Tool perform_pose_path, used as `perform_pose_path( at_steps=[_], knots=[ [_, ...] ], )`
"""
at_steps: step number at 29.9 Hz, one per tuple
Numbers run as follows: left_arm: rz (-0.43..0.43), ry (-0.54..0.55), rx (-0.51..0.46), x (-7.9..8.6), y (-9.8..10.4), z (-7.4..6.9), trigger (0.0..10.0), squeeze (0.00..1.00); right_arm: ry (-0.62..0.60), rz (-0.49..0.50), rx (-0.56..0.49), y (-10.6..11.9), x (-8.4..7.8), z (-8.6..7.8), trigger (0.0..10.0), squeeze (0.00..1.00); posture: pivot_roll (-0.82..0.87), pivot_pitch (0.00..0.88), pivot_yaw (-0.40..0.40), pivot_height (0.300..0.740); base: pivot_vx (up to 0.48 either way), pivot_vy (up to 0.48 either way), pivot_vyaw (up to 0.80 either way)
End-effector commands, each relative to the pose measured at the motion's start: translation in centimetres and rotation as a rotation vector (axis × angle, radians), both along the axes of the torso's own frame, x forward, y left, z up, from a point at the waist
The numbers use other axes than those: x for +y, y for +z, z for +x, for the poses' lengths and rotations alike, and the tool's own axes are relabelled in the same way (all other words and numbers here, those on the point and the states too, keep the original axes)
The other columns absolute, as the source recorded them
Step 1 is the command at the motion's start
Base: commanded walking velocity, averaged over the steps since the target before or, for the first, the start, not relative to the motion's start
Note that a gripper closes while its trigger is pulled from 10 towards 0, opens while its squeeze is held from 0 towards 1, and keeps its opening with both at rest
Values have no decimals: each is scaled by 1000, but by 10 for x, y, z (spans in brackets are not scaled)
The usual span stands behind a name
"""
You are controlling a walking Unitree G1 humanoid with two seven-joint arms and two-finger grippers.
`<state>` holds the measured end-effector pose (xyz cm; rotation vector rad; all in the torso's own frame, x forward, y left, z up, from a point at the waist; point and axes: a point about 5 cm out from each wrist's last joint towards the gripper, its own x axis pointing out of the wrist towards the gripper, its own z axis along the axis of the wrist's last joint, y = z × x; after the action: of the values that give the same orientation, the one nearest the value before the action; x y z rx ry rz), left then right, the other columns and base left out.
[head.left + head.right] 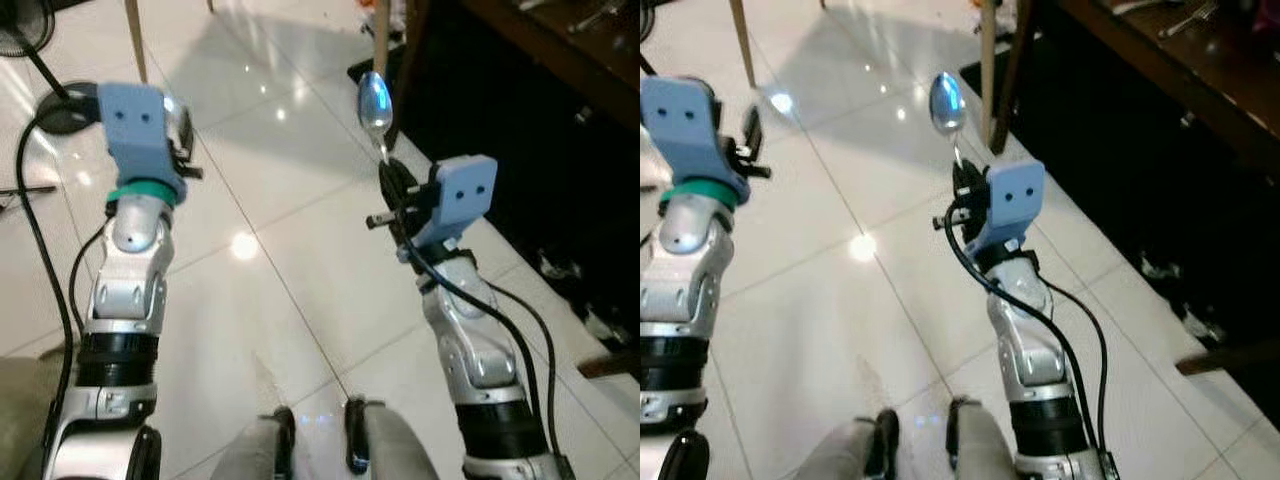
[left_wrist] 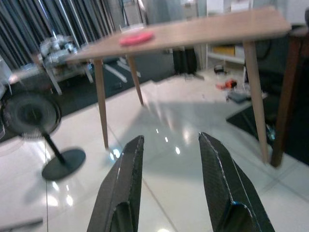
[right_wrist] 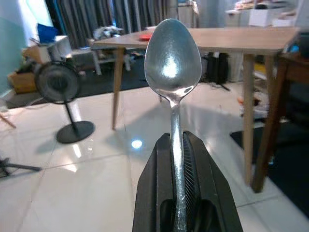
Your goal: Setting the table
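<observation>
The right gripper (image 3: 186,193) is clenched on a spoon (image 3: 173,63), its two fingers pressed against either side of the handle so that the bowl stands clear beyond the fingertips, pointing away from the wrist. The grip sits low on the handle, which in my judgement keeps the bowl free for laying down flat later and stops the spoon from swinging during travel. The left gripper (image 2: 169,188) is released, fingers parted with nothing between them, held forward at about the same height; it appears to be kept ready, not working. Both arms are raised over a glossy tiled floor (image 1: 290,260). Ahead of the right gripper, well apart from it, stands a light wooden bench (image 3: 212,38) on slim legs, carrying a small red item (image 2: 136,37) too blurred to identify. To the outer side of the right gripper runs a dark bench (image 1: 1200,80) with what looks like cutlery (image 1: 1188,18) on it. A floor fan (image 3: 60,87) stands off toward the left. The spoon is in transit, not yet placed; which bench is the destination cannot be determined.
</observation>
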<state>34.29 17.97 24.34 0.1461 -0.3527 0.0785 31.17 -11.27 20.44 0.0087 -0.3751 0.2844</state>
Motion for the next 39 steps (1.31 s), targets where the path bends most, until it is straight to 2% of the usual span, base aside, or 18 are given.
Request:
perform_pose_path(
  at_steps=[1, 7, 8, 15, 19, 21, 25, 32, 39],
  knots=[
    [21, -3, -1, -1, -3, -2, 10000, 0, -36, -8, -19, 2, -7, 2, 10000, 0, 2, 158, 104, 740, 465, 0, 0],
    [48, -17, -15, -6, -3, -2, 10000, 0, -85, -50, -40, 6, -17, 9, 10000, 0, 5, 151, 103, 740, 463, 0, 0],
    [72, -44, -31, -11, -3, -3, 10000, 0, -98, -58, -36, 6, -22, 11, 10000, 0, 2, 142, 100, 740, 442, 0, 0],
    [73, -86, -30, -19, -6, -3, 10000, 0, -78, -98, -33, 6, -27, 16, 10000, 0, -1, 132, 95, 740, 441, 0, 0],
    [79, -108, -29, -23, -6, -2, 10000, 0, -55, -152, -45, 7, -29, 18, 10000, 0, -4, 131, 95, 740, 433, 0, 0],
    [91, -139, -32, -27, -5, 0, 10000, 0, -36, -232, -61, 9, -36, 23, 10000, 0, -1, 131, 85, 740, 431, 0, 0],
    [71, -182, -21, -30, -4, 1, 10000, 0, -32, -303, -79, 13, -45, 27, 10000, 0, 2, 134, 87, 740, 431, 0, 0],
    [71, -207, -19, -34, -4, 1, 10000, 0, -17, -345, -85, 10, -47, 26, 10000, 0, 11, 141, 76, 740, 429, 0, 0],
    [57, -215, -27, -38, -4, 0, 10000, 0, -12, -341, -96, 11, -46, 28, 10000, 0, 8, 142, 71, 740, 426, 0, 0]
  ],
)
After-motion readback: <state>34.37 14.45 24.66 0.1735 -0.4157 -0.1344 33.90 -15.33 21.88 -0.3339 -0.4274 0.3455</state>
